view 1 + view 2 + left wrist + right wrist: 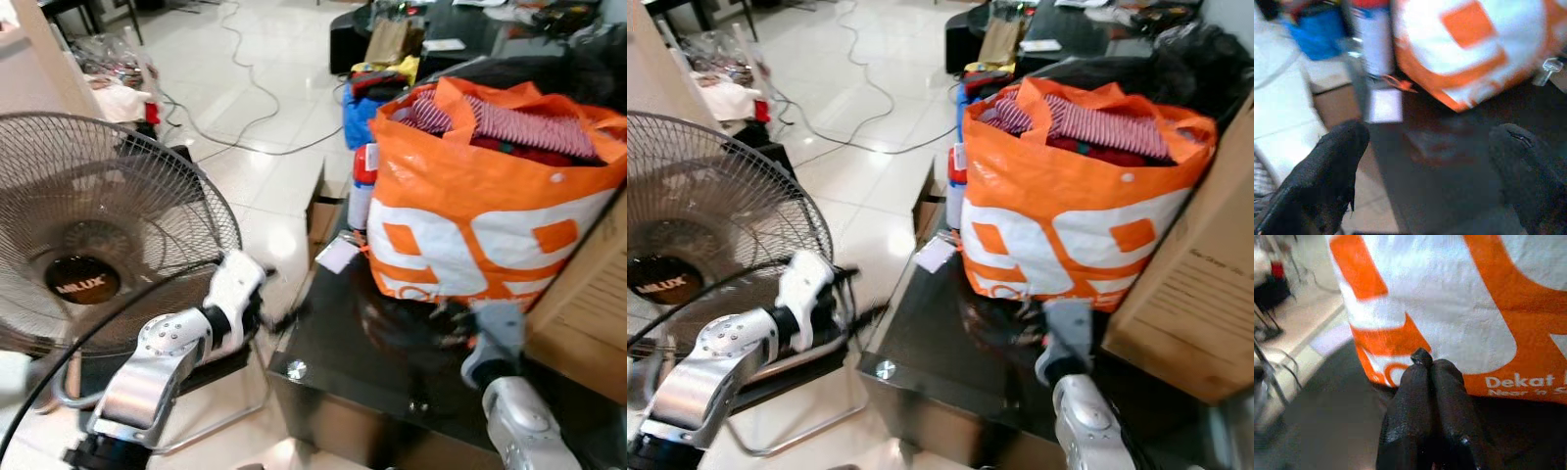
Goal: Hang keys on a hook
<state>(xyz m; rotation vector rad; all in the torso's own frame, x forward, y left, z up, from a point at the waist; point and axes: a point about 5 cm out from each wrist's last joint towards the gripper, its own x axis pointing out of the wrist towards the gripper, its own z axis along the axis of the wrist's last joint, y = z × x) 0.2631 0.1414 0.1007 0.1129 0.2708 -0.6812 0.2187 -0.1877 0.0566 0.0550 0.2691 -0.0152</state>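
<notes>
Right gripper (pixel 1431 363): nearest item, low over the dark glass tabletop (pixel 343 352), fingers pressed together with nothing visibly between them, tips just short of the orange-and-white shopping bag (pixel 490 206).

Left gripper (pixel 1427 147): fingers spread wide apart, empty, held beyond the table's left edge, pointing across it toward the bag.

Keys: not made out in any view. A small metal object (pixel 1546 66) lies on the glass beside the bag's base; too blurred to identify.

Bag: upright on the tabletop, striped cloth (pixel 509 122) bulging from its top.

Cardboard box (pixel 588 304): against the bag's right side.

White tag (pixel 338 255): at the table's far-left edge.

Standing fan (pixel 93 245): close on the left, just behind the left arm.

Tiled floor (pixel 265 117): open beyond, crossed by cables.
</notes>
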